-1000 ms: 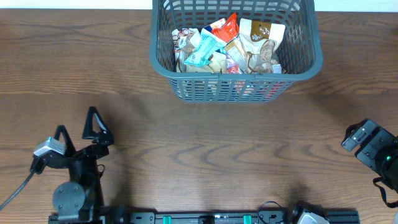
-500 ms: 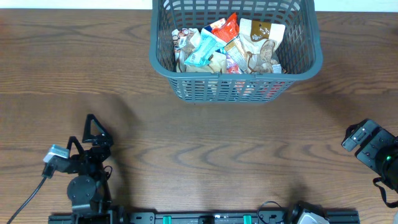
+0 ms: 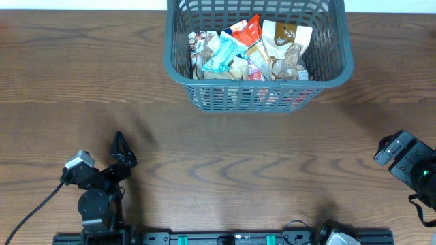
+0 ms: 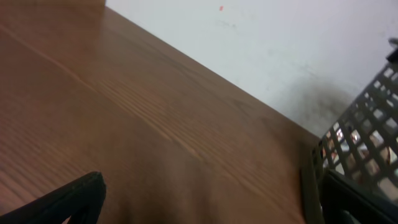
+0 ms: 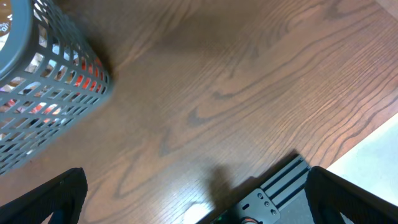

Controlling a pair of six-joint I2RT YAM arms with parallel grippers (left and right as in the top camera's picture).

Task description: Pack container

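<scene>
The container (image 3: 259,96), a dark grey-green lattice basket, stands at the far middle of the table and holds several snack packets (image 3: 248,47). My left gripper (image 3: 122,152) is low near its base at the front left, far from the basket. In the left wrist view the left gripper (image 4: 211,193) is open with only bare wood between its fingers, and the container (image 4: 357,146) shows at the right edge. My right arm (image 3: 407,160) rests at the right edge of the table. The right gripper (image 5: 198,186) is open and holds nothing, with the container (image 5: 37,118) at its left.
The wooden table (image 3: 225,156) stretches between the basket and both arms. A black mounting rail (image 3: 225,238) runs along the front edge, also in view as the rail (image 5: 280,186) under the right gripper. A white wall (image 4: 280,43) lies beyond the table.
The left arm has swung to the right and drawn in toward its base, its gripper still open. The right arm and the basket have not moved.
</scene>
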